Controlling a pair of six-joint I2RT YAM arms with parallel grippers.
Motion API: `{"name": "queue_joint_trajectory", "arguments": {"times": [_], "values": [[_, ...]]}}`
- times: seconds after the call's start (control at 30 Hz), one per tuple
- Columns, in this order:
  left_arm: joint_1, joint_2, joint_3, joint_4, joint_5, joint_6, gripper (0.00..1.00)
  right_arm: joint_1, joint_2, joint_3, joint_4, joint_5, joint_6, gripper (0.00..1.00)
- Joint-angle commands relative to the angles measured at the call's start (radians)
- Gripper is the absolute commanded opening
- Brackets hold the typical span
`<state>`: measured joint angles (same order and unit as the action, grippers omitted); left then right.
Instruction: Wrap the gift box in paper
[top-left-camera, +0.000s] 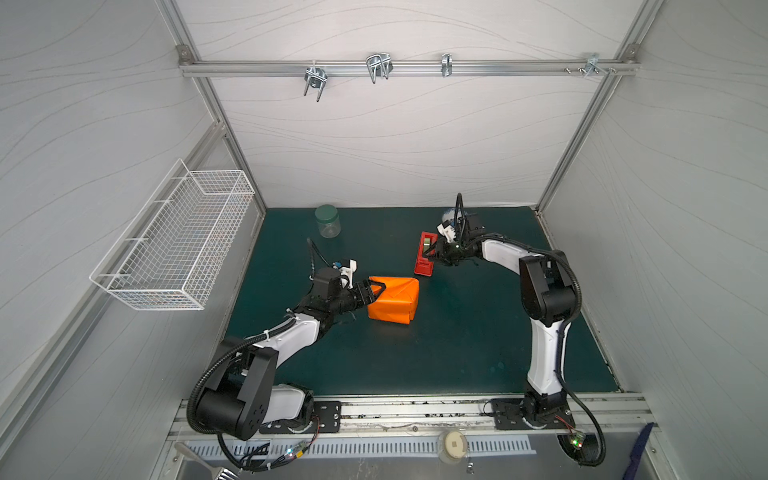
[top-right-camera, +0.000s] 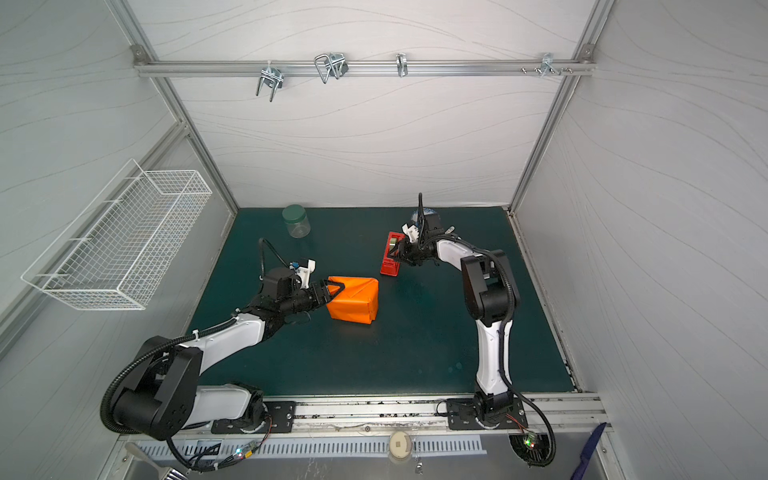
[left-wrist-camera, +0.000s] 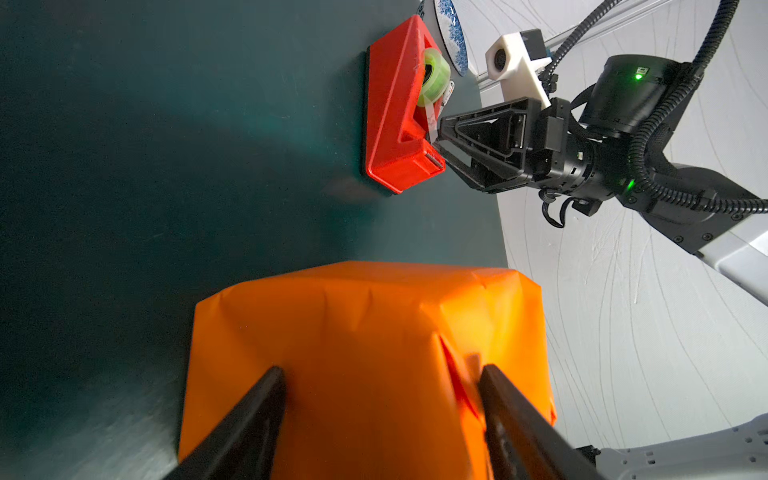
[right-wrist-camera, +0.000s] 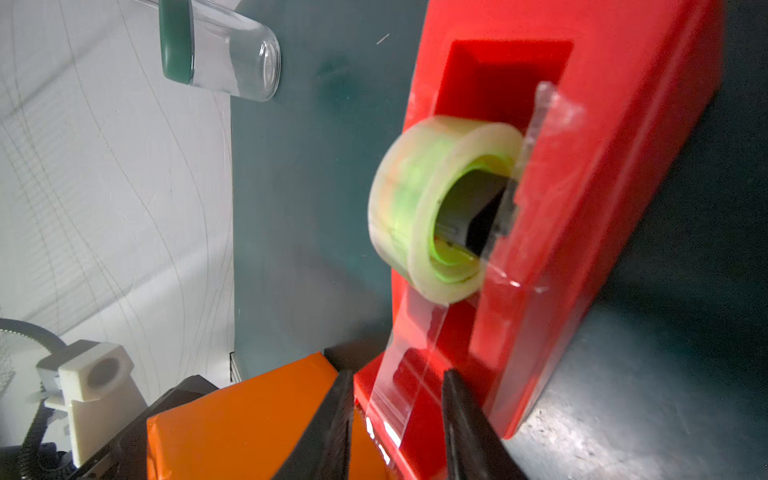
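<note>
Left wrist view: paper (left-wrist-camera: 365, 328) turns its folded end toward the left tool (left-wrist-camera: 381, 369), spread against it.

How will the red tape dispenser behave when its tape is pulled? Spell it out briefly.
The tape dispenser looks rigid and long-based, lying flat on the mat, so it probably won't tip. A sideways pull might slide it, as nothing visibly anchors it. The clear strip by the right pincer looks thin, likely floppy and clingy.
</note>
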<state>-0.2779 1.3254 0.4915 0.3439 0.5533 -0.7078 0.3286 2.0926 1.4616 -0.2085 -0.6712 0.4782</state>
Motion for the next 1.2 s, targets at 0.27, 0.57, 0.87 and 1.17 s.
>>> {"name": "queue_joint_trajectory", "arguments": {"times": [0.27, 0.57, 0.87, 1.17], "values": [[-0.010, 0.017, -0.021, -0.152, -0.032, 0.017, 0.73, -0.008, 0.067, -0.033, 0.136, -0.106, 0.127, 0.21], [-0.010, 0.014, -0.019, -0.155, -0.035, 0.021, 0.72, -0.020, 0.046, -0.082, 0.273, -0.152, 0.251, 0.06], [-0.010, 0.015, -0.022, -0.157, -0.047, 0.024, 0.72, -0.025, -0.019, -0.150, 0.487, -0.212, 0.447, 0.00], [-0.010, 0.017, -0.023, -0.158, -0.047, 0.028, 0.72, -0.011, -0.054, -0.218, 0.631, -0.246, 0.557, 0.00]]}}
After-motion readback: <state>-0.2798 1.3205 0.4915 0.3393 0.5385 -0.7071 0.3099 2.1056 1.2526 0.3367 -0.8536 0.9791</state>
